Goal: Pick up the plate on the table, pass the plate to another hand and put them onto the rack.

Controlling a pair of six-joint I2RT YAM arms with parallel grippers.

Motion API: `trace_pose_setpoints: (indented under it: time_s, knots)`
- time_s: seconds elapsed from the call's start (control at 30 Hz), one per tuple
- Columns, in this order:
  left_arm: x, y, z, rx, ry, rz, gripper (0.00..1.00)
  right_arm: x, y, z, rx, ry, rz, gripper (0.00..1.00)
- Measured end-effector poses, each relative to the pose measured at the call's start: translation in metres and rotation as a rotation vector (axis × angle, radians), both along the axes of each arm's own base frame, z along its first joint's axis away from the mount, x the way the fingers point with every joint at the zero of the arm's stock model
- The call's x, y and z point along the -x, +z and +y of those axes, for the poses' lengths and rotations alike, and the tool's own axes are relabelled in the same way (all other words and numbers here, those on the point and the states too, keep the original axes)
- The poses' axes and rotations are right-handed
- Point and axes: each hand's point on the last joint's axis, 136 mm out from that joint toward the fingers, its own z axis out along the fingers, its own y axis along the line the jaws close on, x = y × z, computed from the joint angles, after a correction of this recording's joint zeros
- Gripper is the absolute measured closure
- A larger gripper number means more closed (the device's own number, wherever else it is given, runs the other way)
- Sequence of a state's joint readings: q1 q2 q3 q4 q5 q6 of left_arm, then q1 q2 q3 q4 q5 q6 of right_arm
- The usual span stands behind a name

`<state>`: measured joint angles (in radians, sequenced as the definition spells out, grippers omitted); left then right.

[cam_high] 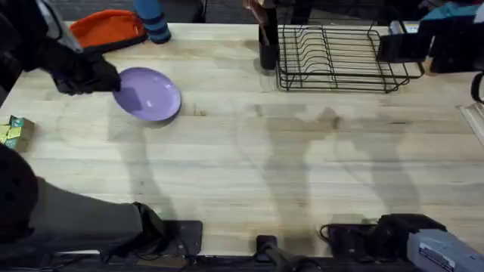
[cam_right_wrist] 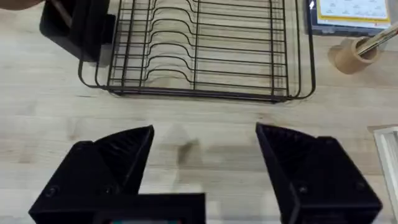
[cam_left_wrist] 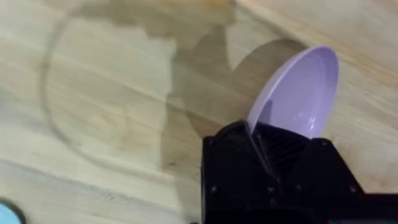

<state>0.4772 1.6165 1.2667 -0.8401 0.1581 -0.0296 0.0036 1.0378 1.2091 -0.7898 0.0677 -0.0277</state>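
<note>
Table: light wooden planks, bearing everything below; faint ring-shaped marks show on the wood in the left wrist view
Rack: black wire, sitting at the far edge of the table right of the middle, its row of upright slots holding nothing; a black cup stands touching its left end
Orange cloth: lies at the far left edge of the table, just behind the plate
Plate: lavender, round and glossy, at the far left of the table, well apart from the rack; the left wrist view shows it tilted, one edge raised off the wood and the opposite edge low toward the table, its shadow falling beside it
Left gripper: black, at the plate's left rim, its fingers pinching that rim between them
Right gripper: black, hanging above bare wood just in front of the rack, its fingers spread wide with nothing between them
Small box: green and yellow, at the left edge of the table, near the plate but apart from it
</note>
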Motion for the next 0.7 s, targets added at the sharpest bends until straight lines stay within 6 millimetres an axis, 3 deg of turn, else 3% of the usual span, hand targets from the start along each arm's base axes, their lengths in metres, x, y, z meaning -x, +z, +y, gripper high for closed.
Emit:
trace_pose_setpoints:
  time_s: [0.37,0.4,0.7]
  knots:
    - [-0.023,0.056,-0.061,-0.061,-0.166,-0.171,0.958,0.000,0.000,0.000,0.000,0.000,0.000,0.003]
    - [-0.024,0.066,-0.075,-0.045,-0.170,-0.202,0.958,0.000,0.000,0.000,0.000,0.000,0.000,0.003]
    - [-0.022,0.077,-0.111,0.142,-0.140,-0.238,0.958,0.000,0.000,0.000,0.000,0.000,0.000,0.003]
